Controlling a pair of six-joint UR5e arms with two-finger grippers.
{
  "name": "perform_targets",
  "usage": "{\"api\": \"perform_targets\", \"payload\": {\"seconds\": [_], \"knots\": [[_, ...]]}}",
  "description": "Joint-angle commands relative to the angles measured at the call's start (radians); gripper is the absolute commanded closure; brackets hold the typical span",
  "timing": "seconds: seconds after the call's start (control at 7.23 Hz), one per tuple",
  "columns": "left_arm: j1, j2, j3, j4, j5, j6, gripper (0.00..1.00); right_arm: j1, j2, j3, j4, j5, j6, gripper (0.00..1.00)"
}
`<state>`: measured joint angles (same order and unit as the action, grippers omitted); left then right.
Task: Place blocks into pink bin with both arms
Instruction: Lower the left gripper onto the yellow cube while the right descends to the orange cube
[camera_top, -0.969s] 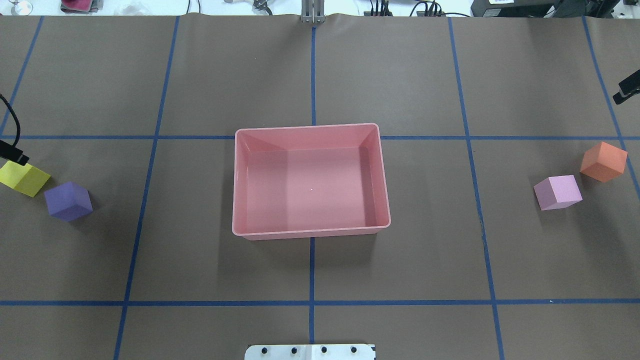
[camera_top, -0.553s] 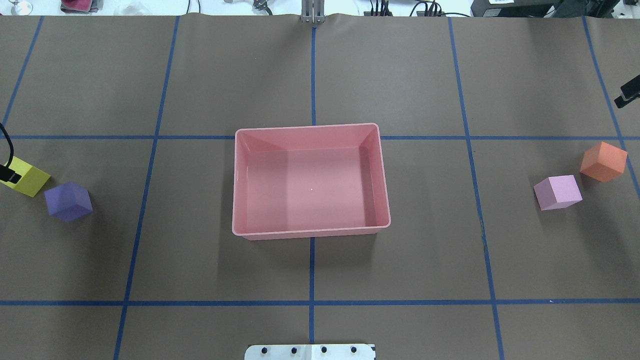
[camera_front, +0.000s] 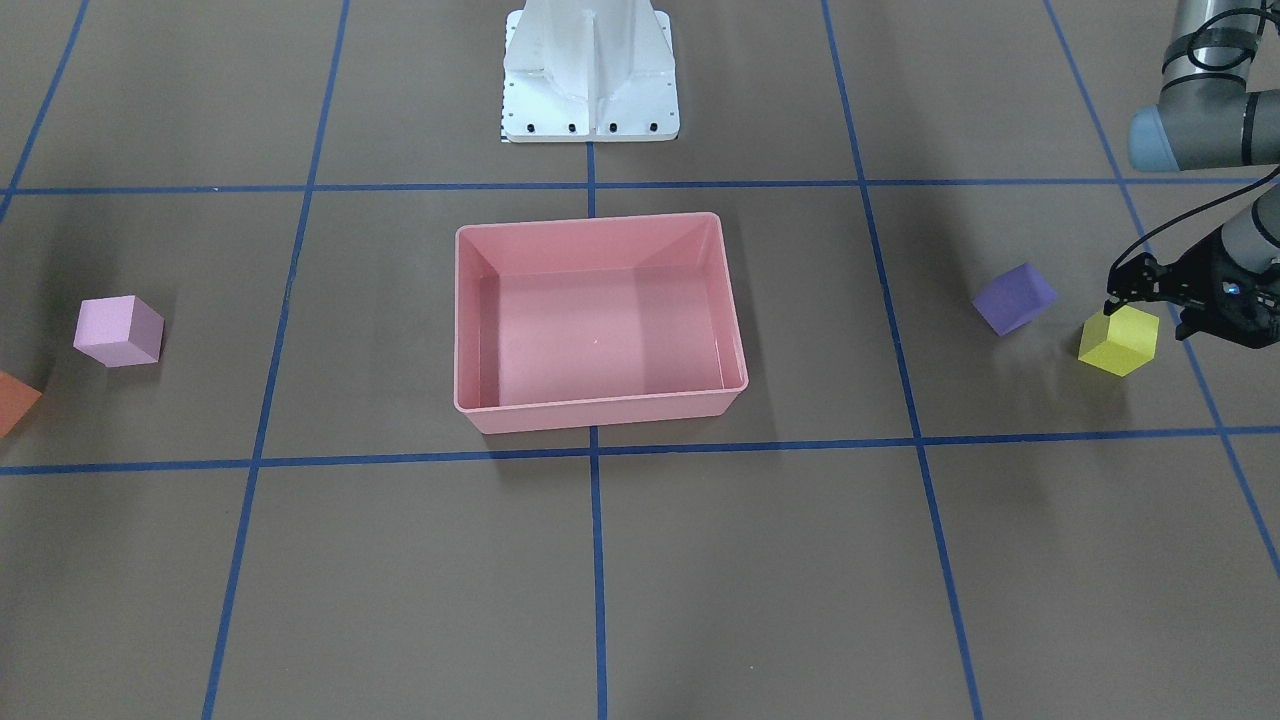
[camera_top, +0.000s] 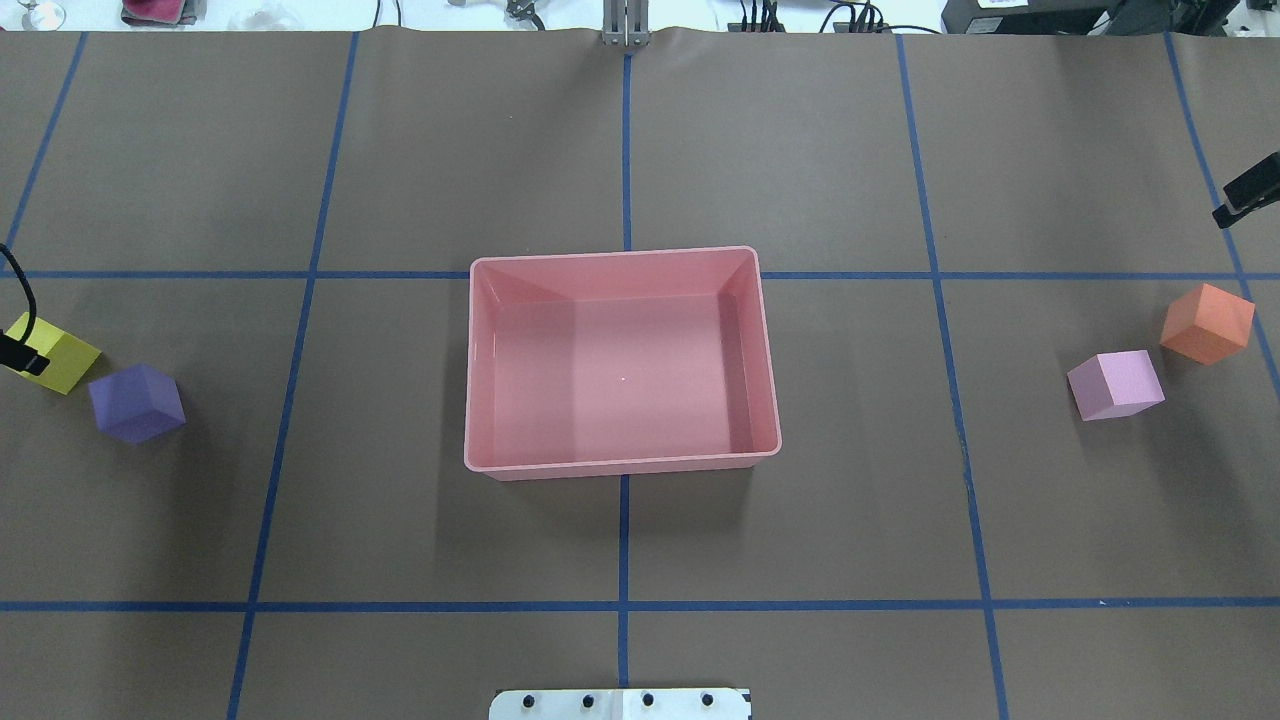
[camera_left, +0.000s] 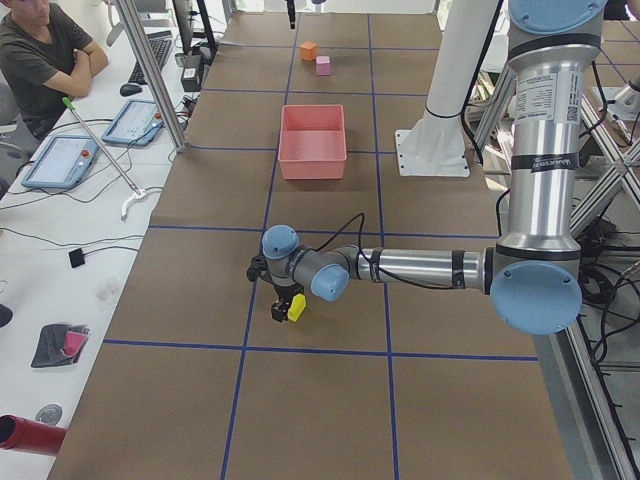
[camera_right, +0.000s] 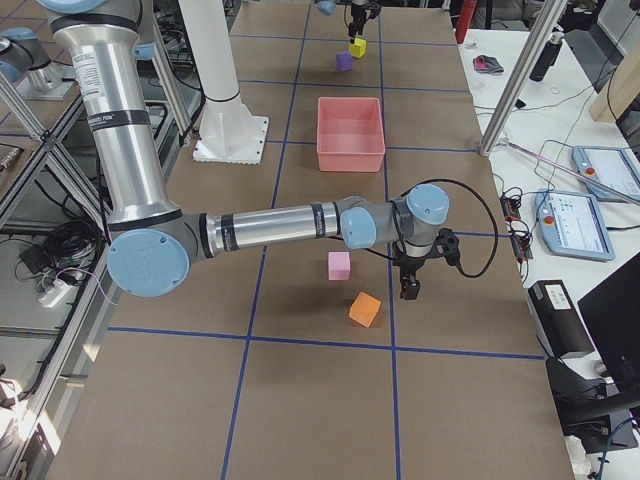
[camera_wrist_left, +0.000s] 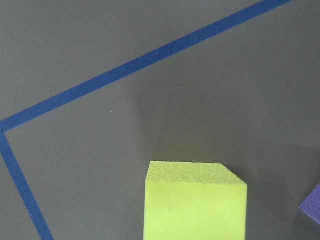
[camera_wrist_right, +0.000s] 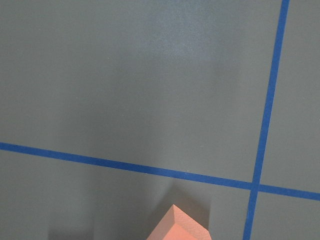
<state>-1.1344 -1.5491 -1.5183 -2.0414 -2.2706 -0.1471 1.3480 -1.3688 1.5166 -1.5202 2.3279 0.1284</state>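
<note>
The pink bin (camera_top: 620, 465) stands empty at the table's middle, also in the front view (camera_front: 600, 403). The yellow-green block (camera_top: 62, 356) and purple block (camera_top: 137, 402) lie at the table's left. My left gripper (camera_front: 1153, 312) is open, its jaws just above one edge of the yellow-green block (camera_front: 1118, 342), which fills the bottom of the left wrist view (camera_wrist_left: 195, 205). The light pink block (camera_top: 1116, 384) and orange block (camera_top: 1207, 323) lie at the right. Of my right gripper (camera_top: 1245, 192) only one finger shows, beyond the orange block; I cannot tell if it is open. An orange corner (camera_wrist_right: 180, 227) shows in its wrist view.
The white pedestal base (camera_front: 590, 80) stands on my side of the bin. Blue tape lines grid the brown table. An operator's bench with tablets (camera_left: 60, 160) runs along the table's far side, where a person (camera_left: 40, 50) sits.
My left gripper's finger has come down and toward me, from beside the yellow-green block to over it. The right gripper's finger has shifted slightly. The blocks and bin have not moved.
</note>
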Motion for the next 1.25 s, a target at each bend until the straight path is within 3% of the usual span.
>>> {"api": "perform_targets", "payload": {"seconds": [0.0, 0.14, 0.28, 0.42, 0.55, 0.69, 0.83, 0.97, 1.11], "knots": [[0.024, -0.005, 0.004, 0.001, 0.0, -0.012, 0.01, -0.059, -0.012, 0.004, 0.002, 0.004, 0.002, 0.0], [0.034, -0.009, 0.01, 0.001, 0.0, -0.014, 0.02, -0.116, -0.022, 0.002, 0.006, 0.001, 0.003, 0.0], [0.036, -0.022, 0.015, 0.003, 0.0, -0.015, 0.17, -0.128, -0.03, -0.001, 0.008, 0.001, -0.001, 0.0], [0.036, -0.022, 0.013, 0.004, -0.001, -0.015, 0.54, -0.136, -0.042, 0.005, 0.009, -0.016, -0.009, 0.0], [0.036, -0.023, 0.015, 0.006, -0.001, -0.015, 0.81, -0.136, -0.065, 0.032, 0.023, -0.094, -0.019, 0.0], [0.036, -0.023, 0.012, 0.006, -0.001, -0.015, 0.97, -0.145, -0.079, 0.033, 0.052, -0.167, -0.079, 0.0], [0.036, -0.023, 0.01, 0.006, -0.004, -0.015, 1.0, -0.145, -0.105, 0.03, 0.052, -0.159, -0.113, 0.0], [0.036, -0.023, 0.012, 0.007, -0.027, -0.015, 1.0, -0.144, -0.151, 0.031, 0.052, -0.103, -0.014, 0.0], [0.035, -0.023, 0.007, 0.01, -0.032, -0.015, 1.0, -0.144, -0.17, 0.034, 0.073, -0.07, 0.26, 0.0]]}}
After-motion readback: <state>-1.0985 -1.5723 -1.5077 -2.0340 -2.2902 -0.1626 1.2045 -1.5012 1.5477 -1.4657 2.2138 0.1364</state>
